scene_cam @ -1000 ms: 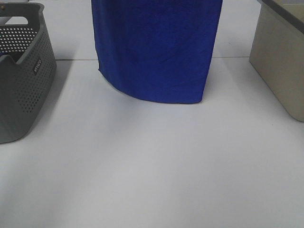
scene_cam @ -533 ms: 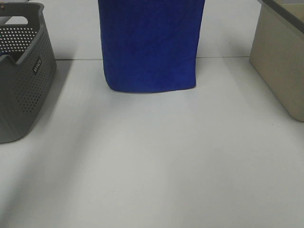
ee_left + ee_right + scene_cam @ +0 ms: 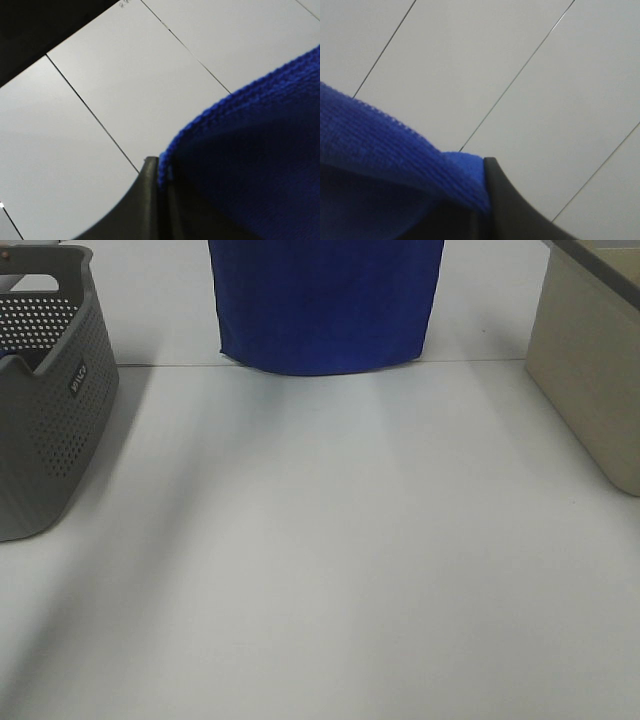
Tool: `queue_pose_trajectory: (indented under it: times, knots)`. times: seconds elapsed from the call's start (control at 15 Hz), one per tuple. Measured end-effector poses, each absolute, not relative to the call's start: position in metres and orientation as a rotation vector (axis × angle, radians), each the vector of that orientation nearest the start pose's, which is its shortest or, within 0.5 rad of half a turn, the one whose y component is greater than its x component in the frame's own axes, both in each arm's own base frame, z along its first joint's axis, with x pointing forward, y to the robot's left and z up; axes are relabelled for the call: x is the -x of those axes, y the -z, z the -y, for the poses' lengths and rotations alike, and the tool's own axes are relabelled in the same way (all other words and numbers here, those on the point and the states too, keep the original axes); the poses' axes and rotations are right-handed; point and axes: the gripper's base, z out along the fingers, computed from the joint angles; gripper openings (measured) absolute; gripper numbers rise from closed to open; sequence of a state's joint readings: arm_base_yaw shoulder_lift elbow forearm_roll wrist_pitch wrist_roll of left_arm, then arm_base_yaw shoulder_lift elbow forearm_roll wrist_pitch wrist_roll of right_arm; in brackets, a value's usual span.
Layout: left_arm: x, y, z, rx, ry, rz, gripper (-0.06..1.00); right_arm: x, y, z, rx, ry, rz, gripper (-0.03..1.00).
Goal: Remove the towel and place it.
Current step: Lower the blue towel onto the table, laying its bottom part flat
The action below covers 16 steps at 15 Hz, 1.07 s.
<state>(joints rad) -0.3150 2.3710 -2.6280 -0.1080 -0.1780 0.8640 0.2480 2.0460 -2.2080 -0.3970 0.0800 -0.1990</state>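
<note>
Towel (image 3: 325, 305) hangs spread above the far middle of the table (image 3: 330, 570), its lower edge off the surface and its top out of view. Left gripper (image 3: 161, 176) is pressed together on one edge of the cloth. Right gripper (image 3: 485, 200) pinches the other edge the same way. Basket (image 3: 50, 440) stands at left and bin (image 3: 590, 370) at right, both well apart from the towel.

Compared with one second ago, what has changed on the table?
The deep royal-blue microfibre towel moved farther away: its hanging lower edge now appears near the far seam line. The left gripper and right gripper stay shut on its upper edge. The grey perforated plastic basket and beige rectangular bin did not move.
</note>
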Motion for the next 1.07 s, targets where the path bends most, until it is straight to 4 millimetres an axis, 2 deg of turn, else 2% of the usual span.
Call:
queue_pose_trajectory:
  times: [0.33, 0.53, 0.6, 0.8, 0.93, 1.07]
  knots:
    - [-0.517, -0.427, 0.169, -0.636, -0.383, -1.068, 0.0, -0.482, -0.436, -0.115, 0.501, 0.233, -1.491, 0.02]
    - [-0.516, -0.416, 0.172, -0.749, -0.318, -1.245, 0.0, -0.474, -0.427, -0.112, 0.463, 0.15, -1.692, 0.02]
    - [-0.509, -0.414, 0.172, -0.813, -0.255, -1.363, 0.0, -0.467, -0.424, -0.111, 0.452, 0.102, -1.803, 0.02]
    - [-0.481, -0.43, 0.164, -0.904, -0.178, -1.583, 0.0, -0.441, -0.427, -0.114, 0.492, -0.04, -2.001, 0.02]
    - [-0.463, -0.434, 0.155, -0.915, -0.155, -1.767, 0.0, -0.422, -0.431, -0.116, 0.552, -0.122, -2.107, 0.02]
    - [-0.453, -0.432, 0.148, -0.91, -0.154, -1.908, 0.0, -0.411, -0.431, -0.116, 0.586, -0.154, -2.179, 0.02]
